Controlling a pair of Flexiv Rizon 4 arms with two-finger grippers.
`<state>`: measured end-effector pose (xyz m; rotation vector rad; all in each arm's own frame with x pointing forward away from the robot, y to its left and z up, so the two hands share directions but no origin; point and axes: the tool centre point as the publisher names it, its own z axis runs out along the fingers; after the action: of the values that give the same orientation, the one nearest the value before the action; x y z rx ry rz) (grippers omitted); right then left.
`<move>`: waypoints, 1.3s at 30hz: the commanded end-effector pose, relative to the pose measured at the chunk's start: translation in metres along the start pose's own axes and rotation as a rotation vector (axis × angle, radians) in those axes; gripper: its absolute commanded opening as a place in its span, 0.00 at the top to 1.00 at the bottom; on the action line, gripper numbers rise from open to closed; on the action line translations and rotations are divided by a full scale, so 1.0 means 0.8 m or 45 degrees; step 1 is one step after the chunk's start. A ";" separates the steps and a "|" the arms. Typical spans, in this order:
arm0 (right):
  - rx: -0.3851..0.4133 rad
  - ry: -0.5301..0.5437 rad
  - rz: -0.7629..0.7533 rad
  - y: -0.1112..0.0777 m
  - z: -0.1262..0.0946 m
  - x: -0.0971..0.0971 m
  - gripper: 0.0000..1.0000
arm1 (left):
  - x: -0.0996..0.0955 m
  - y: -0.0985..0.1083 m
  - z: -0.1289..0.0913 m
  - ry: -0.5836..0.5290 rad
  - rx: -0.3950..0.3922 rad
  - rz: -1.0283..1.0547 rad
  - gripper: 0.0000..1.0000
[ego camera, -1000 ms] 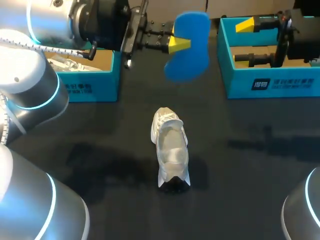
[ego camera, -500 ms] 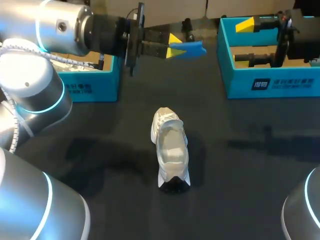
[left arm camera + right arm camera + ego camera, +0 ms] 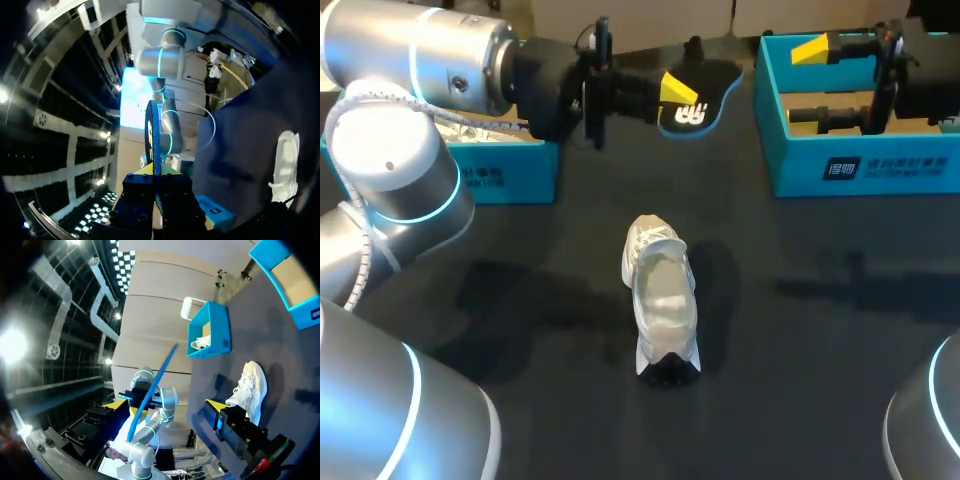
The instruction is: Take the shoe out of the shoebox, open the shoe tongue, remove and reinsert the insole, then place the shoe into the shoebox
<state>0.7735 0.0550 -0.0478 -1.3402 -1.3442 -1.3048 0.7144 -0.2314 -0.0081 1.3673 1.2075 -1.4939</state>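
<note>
White shoe [image 3: 661, 298] stands upright at the centre of the dark table [image 3: 800, 350], with its long axis running from 12 to 6 o'clock and its opening facing up. The insole [image 3: 718, 82] is out of the shoe and held in the air at about 12 to 1 o'clock from it, well apart, with its dark face and a white mark towards the head camera. The left gripper [image 3: 680, 92], reaching in from 9 o'clock, is clamped on the insole's near end. In the left wrist view the insole [image 3: 152, 132] appears edge-on, pinched between both fingers. The left shoebox [image 3: 510, 175] is a teal box at 10 o'clock from the shoe, partly covered by the left arm [image 3: 430, 60]. The right shoebox [image 3: 860, 165], also teal, is at 2 o'clock. The right gripper [image 3: 817, 83] hangs over the right shoebox with its fingers spread and nothing between them.
</note>
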 end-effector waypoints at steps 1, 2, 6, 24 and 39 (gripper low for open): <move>-0.001 -0.001 0.001 0.000 0.002 0.000 0.00 | 0.003 0.002 0.000 0.003 0.015 0.567 1.00; -0.001 -0.001 0.001 0.000 0.002 0.000 0.00 | 0.005 0.002 0.000 0.005 0.014 0.587 1.00; -0.002 -0.011 0.005 0.000 0.002 0.002 0.00 | 0.032 0.011 0.003 0.031 -0.017 0.561 1.00; 0.027 -0.022 0.080 0.006 0.058 0.017 0.00 | 0.070 0.031 0.035 0.063 -0.014 0.594 1.00; 0.001 0.008 0.066 0.005 0.072 0.015 0.60 | 0.060 0.038 0.068 0.026 -0.016 0.610 1.00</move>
<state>0.7851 0.1109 -0.0418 -1.3545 -1.3017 -1.2679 0.7209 -0.2845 -0.0609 1.5353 0.8223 -1.1320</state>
